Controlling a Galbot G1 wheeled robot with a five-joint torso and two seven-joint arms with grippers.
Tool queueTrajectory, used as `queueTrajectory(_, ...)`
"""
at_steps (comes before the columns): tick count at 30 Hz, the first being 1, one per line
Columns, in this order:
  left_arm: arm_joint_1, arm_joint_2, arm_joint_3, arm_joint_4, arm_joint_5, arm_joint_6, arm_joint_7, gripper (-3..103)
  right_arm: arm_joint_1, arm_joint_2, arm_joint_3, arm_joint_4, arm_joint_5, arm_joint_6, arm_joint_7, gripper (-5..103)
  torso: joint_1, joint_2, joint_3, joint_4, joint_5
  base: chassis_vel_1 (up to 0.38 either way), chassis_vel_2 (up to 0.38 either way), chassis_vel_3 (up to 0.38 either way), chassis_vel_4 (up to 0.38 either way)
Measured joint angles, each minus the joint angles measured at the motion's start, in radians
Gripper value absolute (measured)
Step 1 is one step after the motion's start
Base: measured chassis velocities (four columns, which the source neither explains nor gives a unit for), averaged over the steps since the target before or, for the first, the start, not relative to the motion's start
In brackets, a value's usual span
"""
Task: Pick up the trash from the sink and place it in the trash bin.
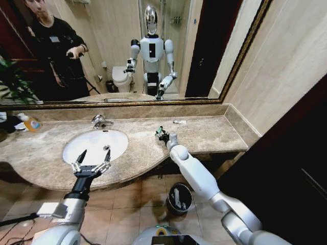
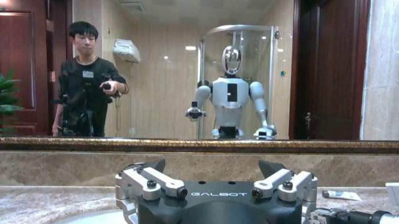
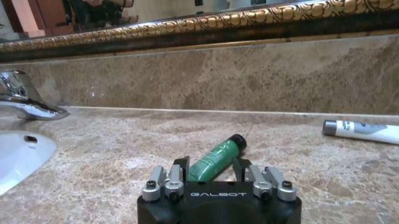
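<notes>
A small green tube (image 3: 215, 158) lies low on the marble counter to the right of the white sink (image 1: 87, 145), and my right gripper (image 1: 161, 132) is shut on it, a finger (image 3: 181, 169) pressed on each side. The tube's black tip (image 3: 237, 139) points toward the back wall. A white-and-blue tube (image 3: 361, 130) rests farther back on the counter (image 1: 179, 121). My left gripper (image 1: 91, 162) hovers open over the basin's front rim, holding nothing (image 2: 212, 164). The black trash bin (image 1: 179, 198) stands on the floor under the counter edge.
A chrome faucet (image 1: 100, 121) rises behind the basin. A clear bottle with an orange label (image 1: 31, 124) sits at the counter's far left. A gold-framed mirror (image 1: 153, 102) backs the counter, and a tiled wall closes the right side.
</notes>
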Motion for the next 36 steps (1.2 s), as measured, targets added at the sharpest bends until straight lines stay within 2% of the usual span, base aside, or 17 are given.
queueTrajectory(4, 0.000, 0.000, 0.000, 0.000, 0.000, 0.000, 0.000, 100, 0.000, -0.010, -0.001, 0.000, 0.011, 0.000, 0.000, 47, 0.000, 0.000, 0.000, 0.0000, 0.0000, 0.000, 0.000, 0.000, 0.000)
queueTrajectory(9, 0.000, 0.000, 0.000, 0.000, 0.000, 0.000, 0.000, 100, -0.001, -0.016, -0.002, 0.004, 0.021, -0.001, -0.002, 38, 0.000, 0.000, 0.000, 0.0000, 0.0000, 0.000, 0.000, 0.000, 0.000)
queueTrajectory(27, 0.000, 0.000, 0.000, 0.000, 0.000, 0.000, 0.000, 100, -0.008, -0.017, -0.021, 0.028, 0.037, -0.010, -0.022, 37, 0.000, 0.000, 0.000, 0.0000, 0.0000, 0.000, 0.000, 0.000, 0.000)
queueTrajectory(36, 0.000, 0.000, 0.000, 0.000, 0.000, 0.000, 0.000, 100, -0.007, -0.019, -0.017, 0.022, 0.033, -0.010, -0.024, 39, 0.000, 0.000, 0.000, 0.0000, 0.0000, 0.000, 0.000, 0.000, 0.000)
